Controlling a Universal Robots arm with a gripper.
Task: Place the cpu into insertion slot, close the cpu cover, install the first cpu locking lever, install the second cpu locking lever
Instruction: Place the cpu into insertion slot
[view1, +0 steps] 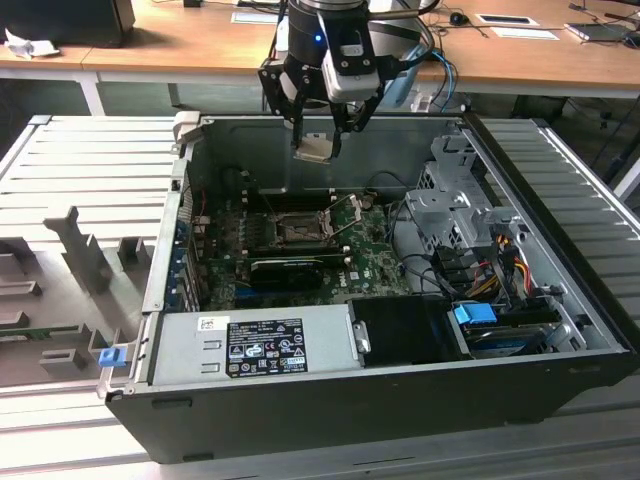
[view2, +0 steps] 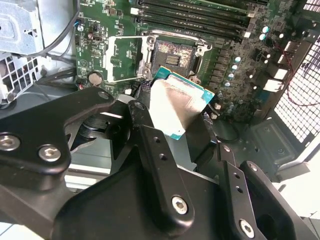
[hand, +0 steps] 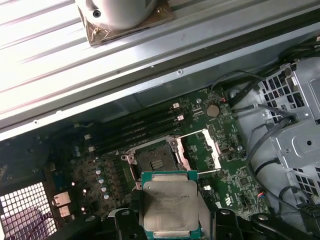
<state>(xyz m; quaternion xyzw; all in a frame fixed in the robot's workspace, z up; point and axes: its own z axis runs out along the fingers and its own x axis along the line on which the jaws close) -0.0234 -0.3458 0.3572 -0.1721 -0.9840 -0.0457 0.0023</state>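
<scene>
My gripper (view1: 316, 150) hangs above the open computer case, shut on the cpu (view1: 314, 147), a pale flat square chip with a green edge. The cpu (hand: 170, 204) sits between the two black fingers (hand: 129, 220) in both wrist views. It is held well above the insertion slot (hand: 154, 161), a dark square socket on the green board, also seen in the exterior view (view1: 299, 229) and the second wrist view (view2: 173, 54). The slot is bare. The cpu cover (hand: 201, 149) is swung open beside the socket, a silver frame (view2: 125, 59) standing clear of it.
A long black card (view1: 285, 268) lies just in front of the socket. Memory slots (hand: 135, 131) run behind it. A grey power supply (view1: 260, 345) fills the case's front and a metal drive cage (view1: 450, 215) with cables stands on the exterior view's right.
</scene>
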